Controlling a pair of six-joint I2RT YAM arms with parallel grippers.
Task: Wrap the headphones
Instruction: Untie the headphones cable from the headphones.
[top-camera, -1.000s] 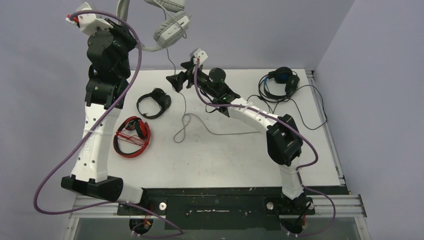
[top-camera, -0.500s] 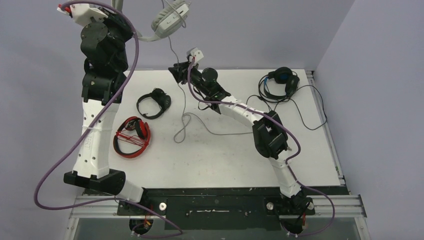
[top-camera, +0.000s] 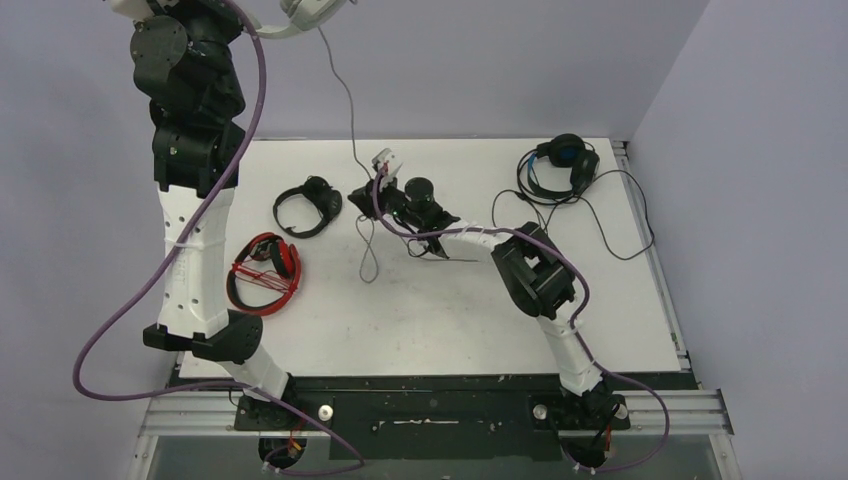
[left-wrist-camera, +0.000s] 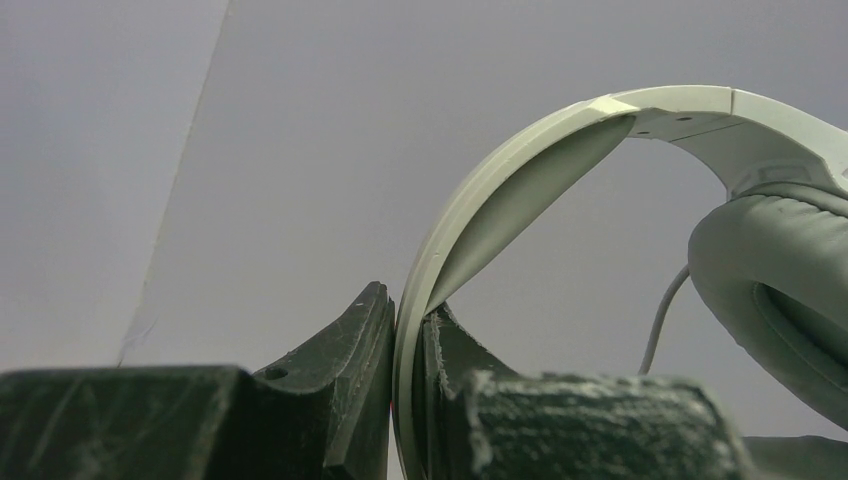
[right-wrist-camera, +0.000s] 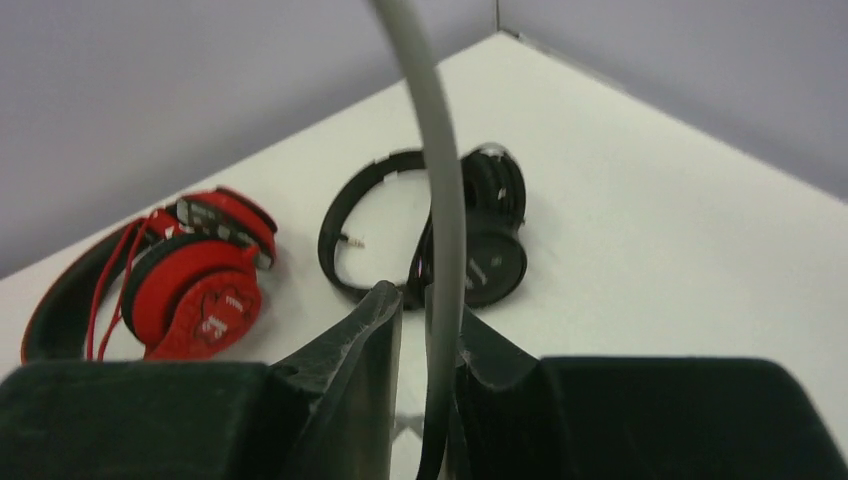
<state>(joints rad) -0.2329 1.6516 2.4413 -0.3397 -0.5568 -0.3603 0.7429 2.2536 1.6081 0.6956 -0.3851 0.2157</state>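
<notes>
High at the back left, my left gripper (top-camera: 246, 18) (left-wrist-camera: 408, 320) is shut on the headband of the white-grey headphones (top-camera: 305, 10) (left-wrist-camera: 520, 170). Their ear cup hangs at the right of the left wrist view. Their grey cable (top-camera: 345, 100) (right-wrist-camera: 440, 180) drops to my right gripper (top-camera: 363, 192) (right-wrist-camera: 415, 300), low over the table's middle. The cable runs between its fingers, lying against the right one, with a narrow gap on the left side. Below the gripper the cable makes a loop (top-camera: 370, 262) on the table.
Small black headphones (top-camera: 308, 208) (right-wrist-camera: 480, 240) lie just left of the right gripper. Red-and-black headphones (top-camera: 265, 272) (right-wrist-camera: 200, 290) lie nearer the left arm. Black-and-blue headphones (top-camera: 560, 165) with loose cable sit at the back right corner. Walls close the back and right.
The left arm has lifted the white-grey headphones up and left, nearly out of the top view. The right gripper has come down along the cable and narrowed from wide open to almost shut.
</notes>
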